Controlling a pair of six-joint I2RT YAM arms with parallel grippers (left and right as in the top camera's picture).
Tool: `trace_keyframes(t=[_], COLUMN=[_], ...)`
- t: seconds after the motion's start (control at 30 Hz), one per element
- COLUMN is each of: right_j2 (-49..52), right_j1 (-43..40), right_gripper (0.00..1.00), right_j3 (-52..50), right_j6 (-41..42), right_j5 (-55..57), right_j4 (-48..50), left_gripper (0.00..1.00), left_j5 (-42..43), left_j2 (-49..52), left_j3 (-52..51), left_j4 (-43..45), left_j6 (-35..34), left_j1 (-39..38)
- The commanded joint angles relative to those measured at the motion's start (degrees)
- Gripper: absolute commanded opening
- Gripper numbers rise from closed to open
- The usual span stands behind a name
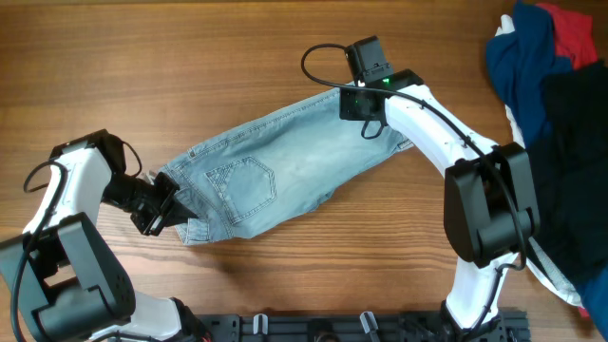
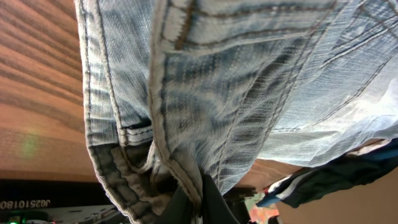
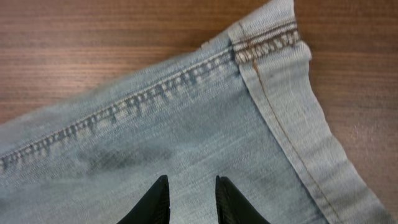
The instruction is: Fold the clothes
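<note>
Between the grippers the shorts [image 1: 285, 171] lie flat, looking already doubled leg over leg, one pocket [image 1: 249, 180] up. Left gripper [image 1: 169, 211] is clamped on the waistband [image 1: 195, 228] end; right gripper [image 3: 189, 190] sits over the hem [image 3: 292, 118], fingers [image 3: 155, 199] slightly apart and empty, so I'd guess the crosswise fold's still left.

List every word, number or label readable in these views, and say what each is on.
White code on the black strip at the bottom edge of the left wrist view: upside down and blurred, roughly "JG2510180".
Shorts: no tag or lettering visible.
Overhead and right wrist views: no text.
</note>
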Motion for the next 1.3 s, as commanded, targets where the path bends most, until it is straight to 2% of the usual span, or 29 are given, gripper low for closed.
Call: trace_keyframes(t=[0.0,0.03,0.07,0.2,0.37,0.4,0.47,0.5,0.53,0.57,0.87,1.1,1.27], right_j2=[0.4,0.4,0.4,0.4,0.4,0.4,0.4,0.4,0.4,0.4,0.4,0.4,0.4], right_j1=[-0.2,-0.2,-0.2,-0.2,-0.2,-0.2,-0.2,-0.2,-0.2,-0.2,-0.2,-0.2,-0.2], right_gripper=[0.25,0.25,0.25,0.25,0.25,0.24,0.24,0.24,0.24,0.24,0.24,0.24,0.24], right_j3=[-0.1,-0.1,-0.1,-0.1,-0.1,-0.1,-0.1,-0.1,-0.1,-0.1,-0.1,-0.1,-0.1], right_j6=[-1.1,-1.1,-1.1,-1.1,-1.1,-1.1,-1.1,-1.1,-1.1,-1.1,-1.2,-1.1,-1.1], right_j5=[1.0,1.0,1.0,0.9,1.0,0.9,0.9,0.9,0.9,0.9,1.0,0.9,0.9], right_j4=[-1.4,-1.6,-1.8,-2.0,-2.2,-2.3,-2.4,-2.5,-2.6,-2.6,-3.5,-3.6,-3.8], left_gripper=[0.04,0.04,0.04,0.04,0.08,0.21,0.33,0.44,0.58,0.79,0.84,0.83,0.86], left_j5=[-6.1,-11.7,-13.1,-7.3,-7.9,-8.1,-8.5,-8.5,-8.5,-8.6,-9.2,-9.8,-10.4], left_j2=[0.5,0.5,0.6,0.6,0.6,0.6,0.7,0.6,0.7,0.6,0.6,0.6,0.6], left_j3=[-0.4,-0.4,-0.9,-6.2,-11.2,-11.4,-11.4,-11.4,-11.4,-11.4,-11.4,-11.4,-11.4], left_j4=[-1.3,-1.4,-1.6,1.4,5.2,5.6,5.8,5.9,6.0,6.3,10.7,12.7,16.3], left_j6=[2.3,-0.5,-1.9,-1.9,-2.2,-2.4,-3.5,-3.6,-3.6,-3.6,-6.6,-7.0,-10.0], left_j1=[0.5,0.5,0.5,0.1,0.1,0.1,0.1,0.1,0.1,0.1,0.1,0.1,0.1])
